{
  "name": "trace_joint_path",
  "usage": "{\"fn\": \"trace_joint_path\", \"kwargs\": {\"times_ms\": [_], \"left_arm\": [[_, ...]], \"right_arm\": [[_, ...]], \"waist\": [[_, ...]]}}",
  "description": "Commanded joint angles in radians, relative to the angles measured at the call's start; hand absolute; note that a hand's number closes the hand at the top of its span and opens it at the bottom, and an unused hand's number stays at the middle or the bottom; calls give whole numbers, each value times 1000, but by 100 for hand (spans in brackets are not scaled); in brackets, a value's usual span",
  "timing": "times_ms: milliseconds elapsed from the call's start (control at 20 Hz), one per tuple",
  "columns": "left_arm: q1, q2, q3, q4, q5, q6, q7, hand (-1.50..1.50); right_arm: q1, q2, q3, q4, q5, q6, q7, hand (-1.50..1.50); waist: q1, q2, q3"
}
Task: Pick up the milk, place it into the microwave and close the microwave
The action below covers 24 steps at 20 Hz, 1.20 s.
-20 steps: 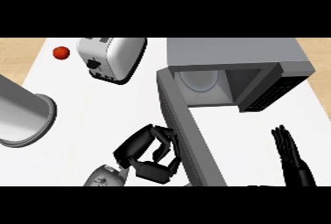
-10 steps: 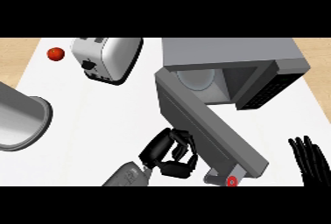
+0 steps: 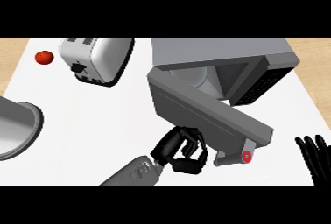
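Note:
The grey microwave stands at the back right with its door partly open, slanting toward the lower right. A pale shape shows inside the cavity; I cannot tell whether it is the milk. My left hand rests against the door's outer face near its middle, fingers loosely bent, holding nothing. The door's end carries a latch with a red button. My right hand stays open at the lower right edge, fingers up, resting.
A silver toaster stands at the back left with a small red fruit beside it. A large grey pot sits at the left edge. The white counter's right edge runs close beside the microwave.
The door has swung rightward toward the cavity, from pointing straight at me to a slant. My left hand has followed it to the right. My right hand has shifted right and lower.

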Motion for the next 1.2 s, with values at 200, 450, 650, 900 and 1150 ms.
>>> {"fn": "trace_joint_path", "kwargs": {"times_ms": [200, 450, 650, 900, 1150], "left_arm": [[-98, -6, -68, -51, 216, 137, -29, 150], [-142, -6, -37, -44, 292, 269, -60, 150], [-214, -6, -8, -15, 366, 336, -49, 150], [-282, -6, -7, 20, 454, 387, -14, -150], [-318, -7, 33, 65, 507, 454, 1, -150]], "right_arm": [[-20, -53, 13, -80, -51, 49, 88, -150], [-44, -99, -19, -131, -89, 61, 131, -150], [-69, -112, -36, -146, -93, 49, 149, -150], [-114, -138, -57, -157, -112, 43, 176, -150], [-207, -265, -203, -222, 41, -13, 142, 150]], "waist": [[-45, 10, -1], [-79, 16, -2], [-97, 23, -1], [-117, 31, 0], [-153, 34, -3]]}}
